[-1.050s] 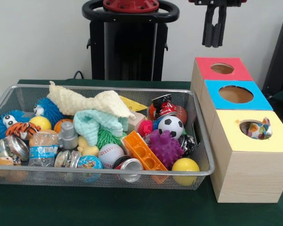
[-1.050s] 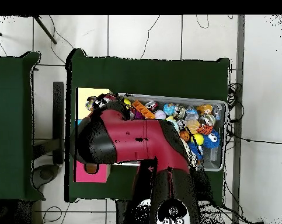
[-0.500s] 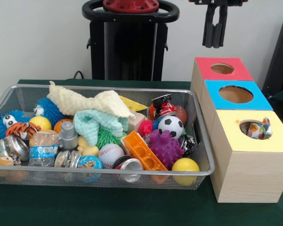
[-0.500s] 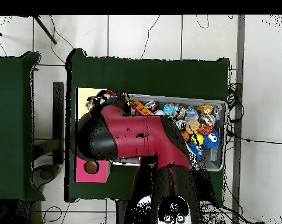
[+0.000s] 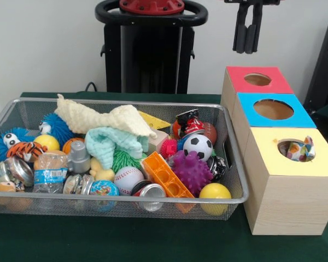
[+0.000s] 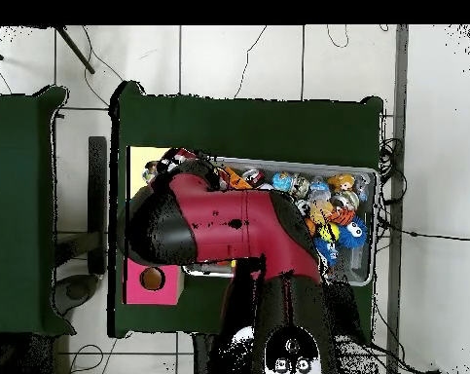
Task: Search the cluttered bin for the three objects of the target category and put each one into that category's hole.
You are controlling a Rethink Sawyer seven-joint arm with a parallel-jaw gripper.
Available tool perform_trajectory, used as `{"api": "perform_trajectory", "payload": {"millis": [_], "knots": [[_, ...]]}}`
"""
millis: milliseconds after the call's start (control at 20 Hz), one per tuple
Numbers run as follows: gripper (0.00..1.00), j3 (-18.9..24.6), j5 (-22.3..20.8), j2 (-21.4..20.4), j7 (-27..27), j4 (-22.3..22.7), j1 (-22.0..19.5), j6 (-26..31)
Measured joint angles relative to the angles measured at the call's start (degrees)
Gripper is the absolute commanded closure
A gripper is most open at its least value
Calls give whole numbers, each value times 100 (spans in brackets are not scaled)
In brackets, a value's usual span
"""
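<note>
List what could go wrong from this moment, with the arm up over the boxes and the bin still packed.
1. A patterned item sits in the yellow box's hole and pokes above its rim; it could block the next drop.
2. The cream cloth and mint cloth drape over other items in the wire bin, so targets may be hidden or dragged along.
3. The soccer ball and yellow ball are round and may roll away when nudged.
The gripper hangs high; its jaws are shut.

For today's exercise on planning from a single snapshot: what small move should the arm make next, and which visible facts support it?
Probably swing the gripper sideways toward the wire bin before descending. It hangs high near the yellow-topped box, holding nothing, with its fingers close together, while a patterned item already sits in the yellow box's hole. The target category is unclear, so which object to pick is unsettled.
</note>
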Motion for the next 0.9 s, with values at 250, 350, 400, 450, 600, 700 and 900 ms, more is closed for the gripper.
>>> {"api": "perform_trajectory", "payload": {"millis": [250,350,400,450,600,700,900], "knots": [[100,-1,-14,-1,0,-24,-3,0],[100,0,-20,0,0,-24,-4,0],[100,-1,-24,-1,0,-24,-4,0],[100,-1,-26,0,0,-24,-4,0],[100,-2,-36,-1,0,-24,-4,0],[100,-2,-40,0,0,-24,-4,0],[100,-2,-56,0,0,-24,-4,0]]}}
